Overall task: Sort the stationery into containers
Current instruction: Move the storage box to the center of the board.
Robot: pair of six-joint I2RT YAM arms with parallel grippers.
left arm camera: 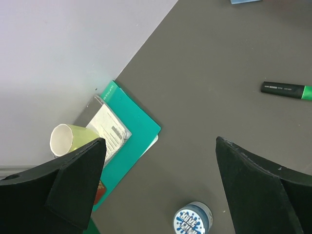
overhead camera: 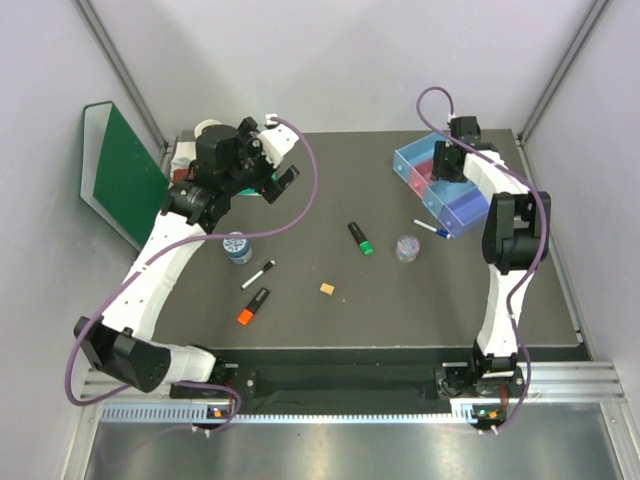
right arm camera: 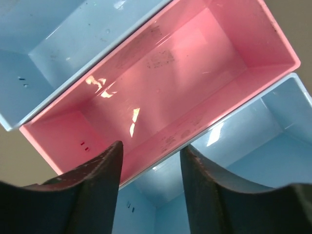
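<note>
**Both grippers empty, stationery loose on desk**

The left gripper point(left arm camera: 160, 146) is held wide open with nothing between its fingers, above the far-left part of the desk point(overhead camera: 400, 310). Just below it, a blue-patterned tin point(left arm camera: 192, 220) is seen upright on the desk. A green folder point(left arm camera: 134, 139) and a paper cup point(left arm camera: 68, 139) are seen together at the far-left corner.

The right gripper point(right arm camera: 152, 146) is parted by a moderate gap and holds nothing. It hangs directly over the near wall of the pink bin point(right arm camera: 195, 58). A light blue bin point(right arm camera: 58, 29) is joined on one side of the pink one and a blue bin point(right arm camera: 273, 131) on the other. The purple bin point(overhead camera: 470, 212) closes the row at its near end.

One white pen point(overhead camera: 430, 227) is found just beside the bins, and a clear tub point(overhead camera: 407, 247) lies near it. A green-capped highlighter point(overhead camera: 361, 238) lies mid-desk. A tan block point(overhead camera: 327, 288) is placed nearer the arms. A second white pen point(overhead camera: 258, 274) and an orange-capped highlighter point(overhead camera: 253, 306) lie near the tin, apart from each other.
</note>
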